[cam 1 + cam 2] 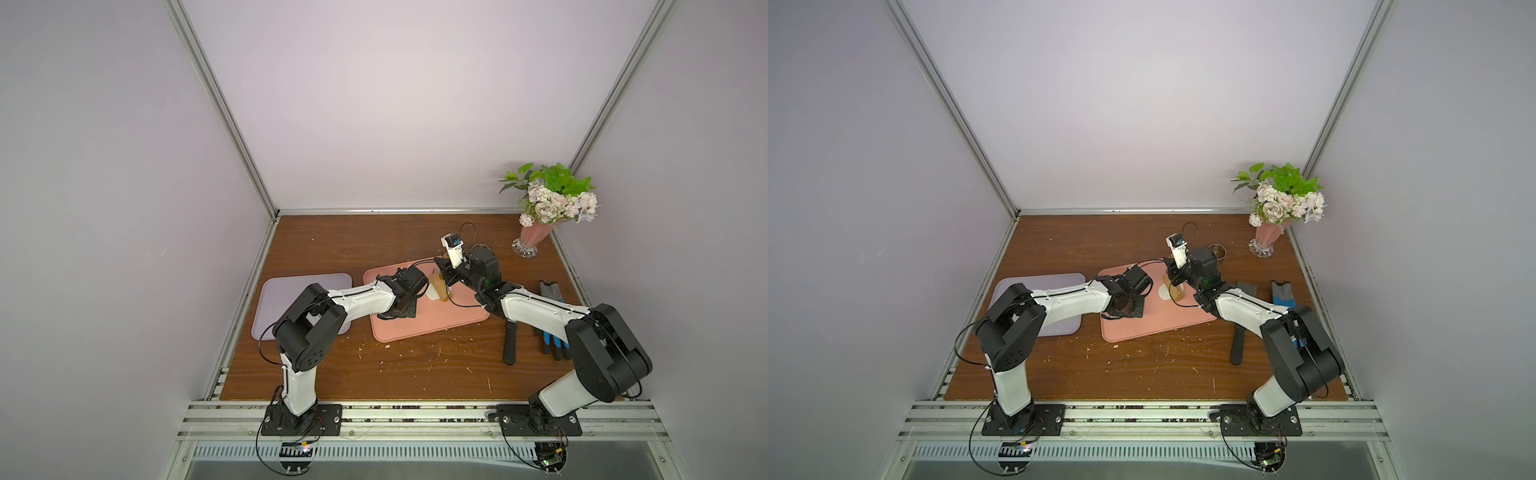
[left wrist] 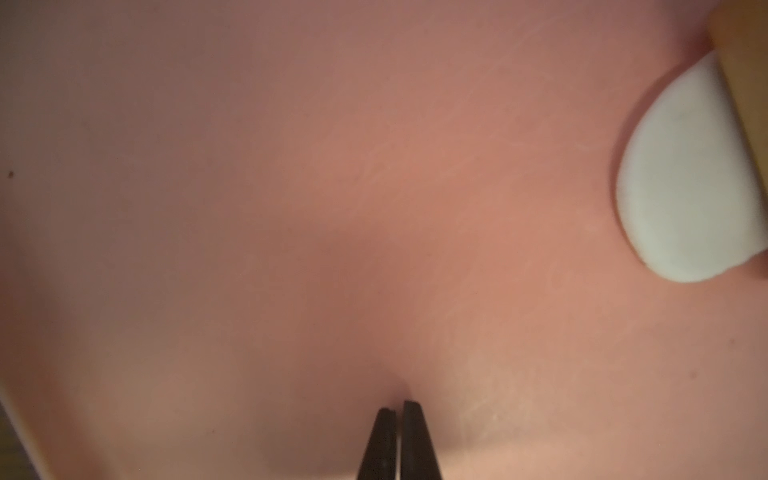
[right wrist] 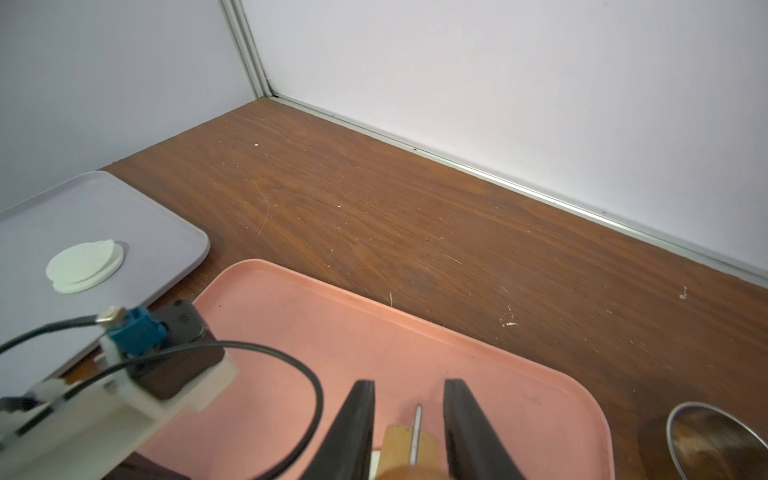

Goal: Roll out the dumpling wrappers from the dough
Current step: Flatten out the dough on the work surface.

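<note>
**Right gripper (image 3: pixel 409 384) pinches the roller (image 3: pixel 409 446) on the dough (image 2: pixel 685 178)**

Pressed to a smooth white slab, the dough lies on the pink tray (image 2: pixel 291 166), in the tray's far half in both top views (image 1: pixel 432 295) (image 1: pixel 1163 292). One side of it runs under the tan wooden roller (image 2: pixel 744 83), which sits on top of it. The rest of the dough shows as a rounded half-oval.

The right gripper (image 1: pixel 446 276) reaches in from the right. In its wrist view, its two black fingers (image 3: pixel 353 415) stand on either side of the roller's handle and clamp it. A thin metal pin runs along that handle.

The left gripper (image 2: pixel 400 407) has its fingers pressed together with nothing between them. It points down at bare pink tray beside the dough and apart from it. I cannot tell whether the tips touch the tray.

Two dumpling wrappers (image 3: pixel 85 266), thin round white discs, lie overlapped on the lavender tray (image 3: pixel 83 208), just left of the pink tray (image 1: pixel 436 324) on the brown counter (image 1: pixel 374 365). In the top views the left arm hides them.

A steel ring cutter (image 1: pixel 1217 250) stands on the counter past the pink tray's far right corner. Further right are a pink vase of flowers (image 1: pixel 532 237), a grey, blue and black glove (image 1: pixel 675 291) and a black-handled tool (image 1: pixel 510 340). White crumbs are scattered over the counter's near half.
</note>
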Controlling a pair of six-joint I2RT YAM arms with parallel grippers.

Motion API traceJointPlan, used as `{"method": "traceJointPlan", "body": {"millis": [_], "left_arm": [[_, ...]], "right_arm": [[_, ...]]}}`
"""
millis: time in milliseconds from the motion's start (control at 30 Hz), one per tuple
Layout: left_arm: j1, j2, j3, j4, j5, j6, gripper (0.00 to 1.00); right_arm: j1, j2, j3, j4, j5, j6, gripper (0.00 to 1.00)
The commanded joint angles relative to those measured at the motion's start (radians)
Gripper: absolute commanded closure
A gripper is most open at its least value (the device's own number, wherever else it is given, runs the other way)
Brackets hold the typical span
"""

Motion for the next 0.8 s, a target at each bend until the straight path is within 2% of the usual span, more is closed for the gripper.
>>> {"method": "traceJointPlan", "body": {"millis": [0, 67, 167, 567, 767], "left_arm": [[0.017, 0.045, -0.062, -0.099, 0.006, -0.001, 1.00], [0.019, 0.041, -0.071, -0.100, 0.003, -0.001, 1.00], [0.021, 0.040, -0.082, -0.100, 0.000, -0.005, 1.00], [0.022, 0.040, -0.084, -0.100, 0.001, -0.009, 1.00], [0.022, 0.037, -0.087, -0.099, 0.000, -0.009, 1.00]], "right_arm": [[-0.049, 0.020, -0.074, -0.353, 0.092, 0.103, 1.00], [-0.096, -0.018, -0.089, -0.362, 0.126, 0.107, 1.00], [-0.112, -0.028, -0.068, -0.412, 0.151, 0.101, 1.00], [-0.129, -0.046, -0.056, -0.525, 0.288, 0.149, 1.00], [-0.163, -0.057, -0.043, -0.581, 0.319, 0.177, 1.00]]}}
